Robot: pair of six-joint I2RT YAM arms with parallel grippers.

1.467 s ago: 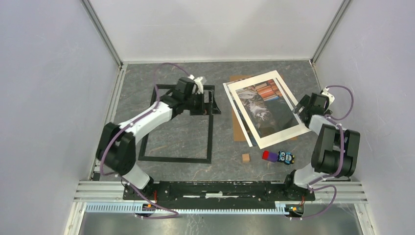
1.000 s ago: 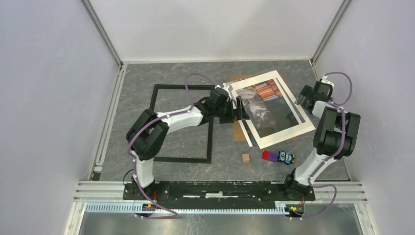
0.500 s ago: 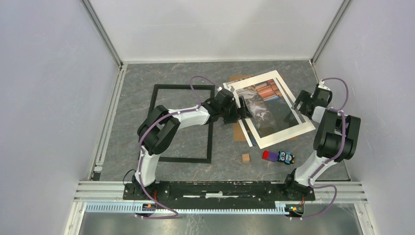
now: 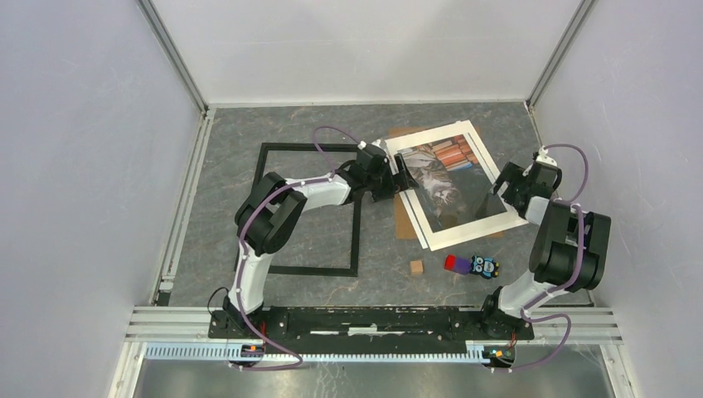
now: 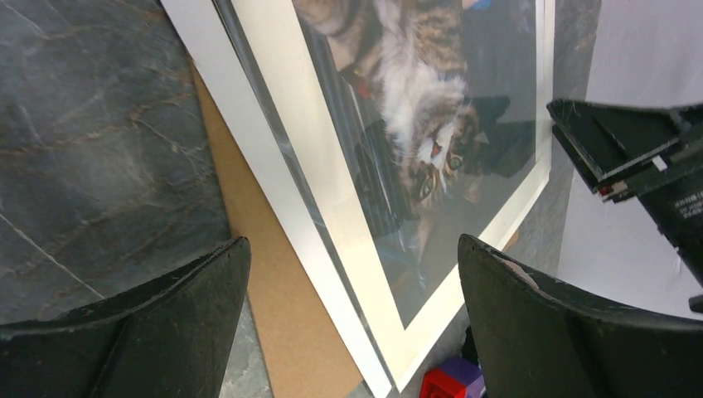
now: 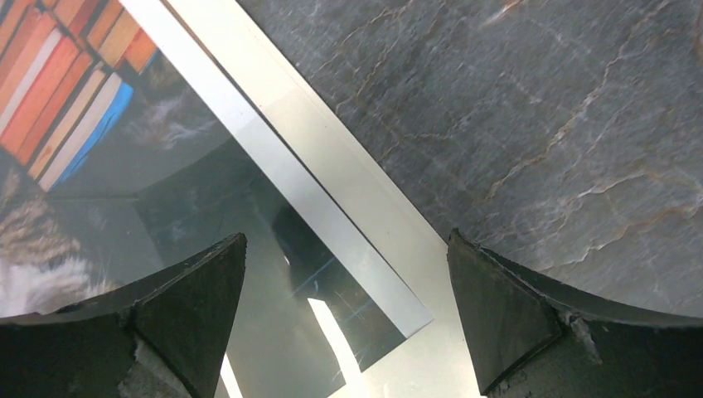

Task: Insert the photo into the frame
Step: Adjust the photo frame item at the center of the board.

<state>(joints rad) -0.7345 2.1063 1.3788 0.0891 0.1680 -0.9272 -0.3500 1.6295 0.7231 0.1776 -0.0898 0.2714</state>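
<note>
Now your jaws stand apart at the left and right edges of the photo (image 4: 445, 184); close both together, lift level toward the frame (image 4: 298, 270).

The left gripper (image 4: 399, 180) hangs with its jaws wide apart over the left edge of the photo (image 4: 443, 178). Its arm lies across the right side of the frame (image 4: 298, 270), so the gap between frame and photo is blocked there. The right gripper (image 4: 502, 186), also spread wide, takes the narrow strip between the photo and the right wall (image 4: 647, 166). Near the photo's near corner, a block (image 4: 416, 267) and a toy (image 4: 474, 265) stand in the way. Bare table (image 4: 307, 224) shows inside the frame, behind it, and between it and the rail (image 4: 373, 319).
</note>
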